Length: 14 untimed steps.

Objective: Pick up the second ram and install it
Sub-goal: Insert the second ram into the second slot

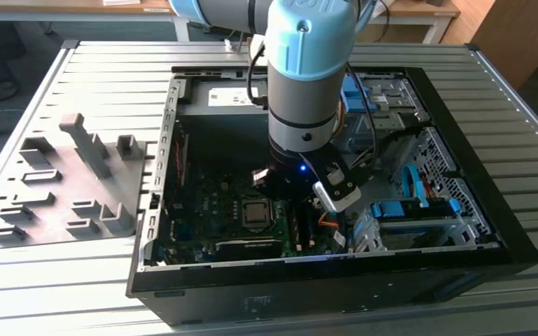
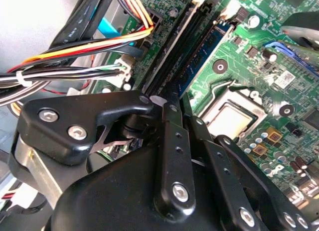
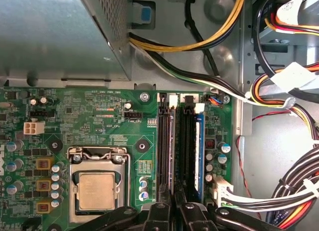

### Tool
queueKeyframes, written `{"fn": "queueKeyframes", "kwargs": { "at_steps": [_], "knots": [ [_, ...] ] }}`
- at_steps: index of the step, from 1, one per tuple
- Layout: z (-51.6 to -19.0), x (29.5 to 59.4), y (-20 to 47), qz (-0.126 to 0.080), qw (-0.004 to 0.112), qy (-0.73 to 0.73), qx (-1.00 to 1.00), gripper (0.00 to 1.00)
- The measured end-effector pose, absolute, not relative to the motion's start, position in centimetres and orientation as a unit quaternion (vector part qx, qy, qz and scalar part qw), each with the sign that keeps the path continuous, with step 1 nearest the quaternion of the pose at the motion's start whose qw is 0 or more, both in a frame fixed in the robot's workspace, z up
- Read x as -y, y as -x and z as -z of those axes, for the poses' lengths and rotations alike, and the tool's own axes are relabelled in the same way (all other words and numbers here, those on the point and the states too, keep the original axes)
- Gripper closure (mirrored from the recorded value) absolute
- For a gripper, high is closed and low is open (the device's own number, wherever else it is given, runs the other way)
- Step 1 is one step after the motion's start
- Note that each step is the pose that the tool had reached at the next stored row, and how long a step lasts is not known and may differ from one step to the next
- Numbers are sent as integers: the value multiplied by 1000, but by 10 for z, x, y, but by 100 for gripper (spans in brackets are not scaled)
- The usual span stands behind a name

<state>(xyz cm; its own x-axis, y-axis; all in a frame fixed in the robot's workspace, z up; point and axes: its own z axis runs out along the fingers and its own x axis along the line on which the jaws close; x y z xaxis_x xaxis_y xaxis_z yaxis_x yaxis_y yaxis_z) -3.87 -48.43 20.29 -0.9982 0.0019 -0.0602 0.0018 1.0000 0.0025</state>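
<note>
The second ram is a thin dark stick seen edge-on, standing along a black memory slot on the green motherboard, right of the processor socket. Its pale upper edge runs straight in between my fingers in the second wrist view. My gripper sits over the middle of the stick, its black fingers close together on it. Whether the stick is fully seated I cannot tell. In the exterior view my gripper reaches down inside the open computer case, above the board.
A blue strip lies along the neighbouring slot. Bundles of orange, yellow, black and white cables crowd the side next to the slots. The metal power supply box sits beyond the board. Grey holder blocks stand on the table at the exterior view's left.
</note>
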Motion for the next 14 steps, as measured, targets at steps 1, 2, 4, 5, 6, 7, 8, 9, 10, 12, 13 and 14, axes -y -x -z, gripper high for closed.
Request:
{"fn": "queueKeyframes", "kwargs": {
  "at_steps": [1, 2, 4, 5, 6, 7, 8, 9, 10, 12, 13, 14],
  "knots": [
    [-203, 484, 39, -1, 30, -1, -1000, 86],
    [-203, 484, 39, -1, 30, -1, -1000, 86],
    [-202, 484, 39, -1, 30, -1, -1000, 86],
    [-202, 484, 39, -1, 30, -1, -1000, 86],
    [-202, 484, 39, -1, 30, -1, -1000, 86],
    [-202, 484, 39, -1, 30, -1, -1000, 86],
    [-202, 484, 39, -1, 30, -1, -1000, 86],
    [-202, 484, 39, -2, 30, -1, -1000, 86],
    [-202, 484, 39, -2, 30, -1, -1000, 85],
    [-202, 484, 39, -2, 30, -1, -1000, 79],
    [-202, 484, 39, -1, 30, -1, -1000, 79],
    [-202, 484, 39, -1, 30, -1, -1000, 79]
  ]
}}
